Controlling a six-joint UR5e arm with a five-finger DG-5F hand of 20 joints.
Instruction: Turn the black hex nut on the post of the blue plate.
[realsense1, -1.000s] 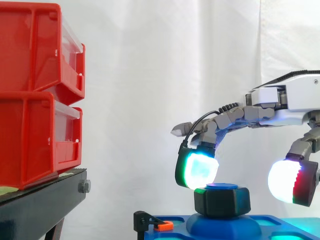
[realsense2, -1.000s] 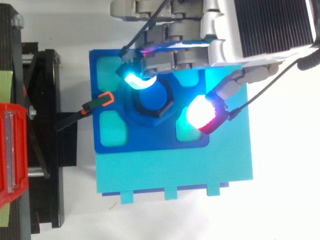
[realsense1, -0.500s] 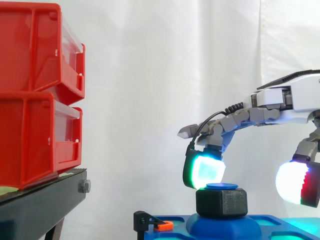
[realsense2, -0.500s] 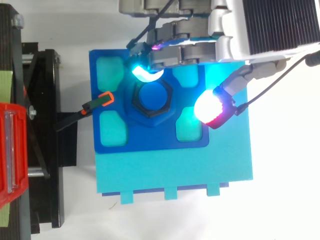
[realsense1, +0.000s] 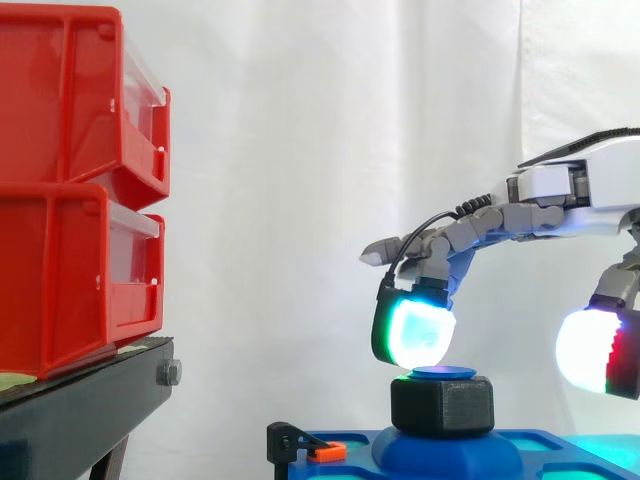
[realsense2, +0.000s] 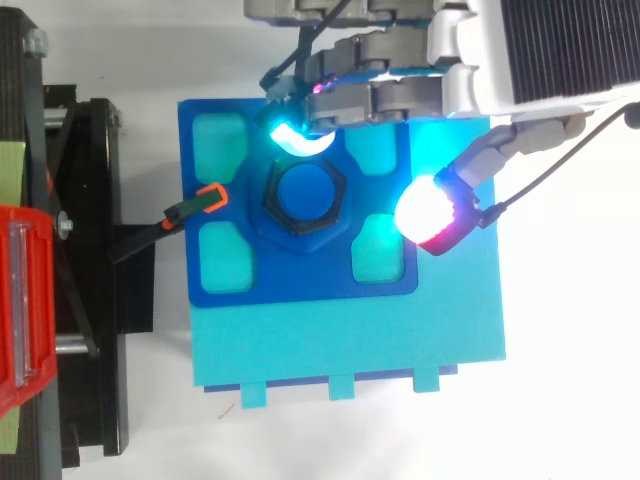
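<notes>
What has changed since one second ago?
The hand has drawn back from the black hex nut: its cyan pad, which was against the nut's edge, now hangs just above it, and the red pad has moved further off. The nut stays on the post; blue plate and red bins have not moved.

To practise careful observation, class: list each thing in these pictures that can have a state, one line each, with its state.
Nut: seated on the post, not gripped.
Post: upright, its top showing through the nut.
Plate: lying flat.
Clamp: orange tip on the plate's edge.
Hand: open, holding nothing; one pad close over the nut's rim, another off to the side.
Bins: stacked two high on the stand.
</notes>
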